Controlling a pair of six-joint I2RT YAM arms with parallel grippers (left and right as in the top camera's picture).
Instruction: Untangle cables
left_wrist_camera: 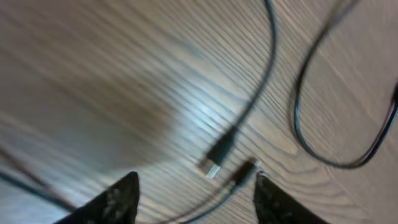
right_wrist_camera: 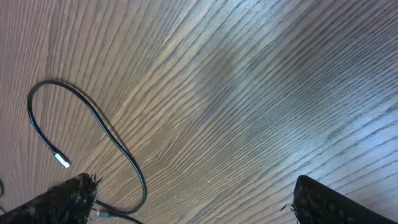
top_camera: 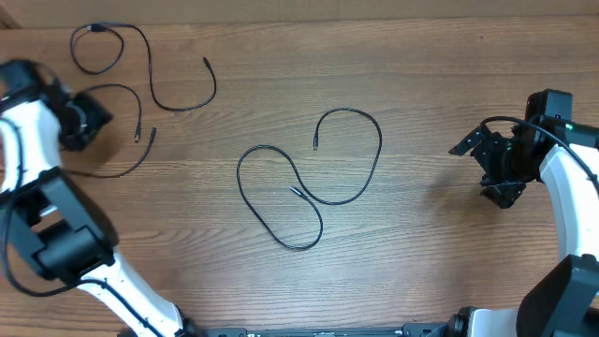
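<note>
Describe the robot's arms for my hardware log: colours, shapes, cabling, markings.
Both the white-shelled left arm and right arm have rounded links and black joints. A thin black cable loops along the right wrist beside a small green light. The fingers are dark tapered wedges. No lettering shows.

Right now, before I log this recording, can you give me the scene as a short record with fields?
surface: wooden table
middle: one black cable in a loose S shape, apart from both arms
left side: black cables in loops, with two plug ends lying close together
left arm: left end effector open, holding nothing, the plug ends in view between its fingers
right arm: right end effector open, holding nothing, over bare wood
</note>
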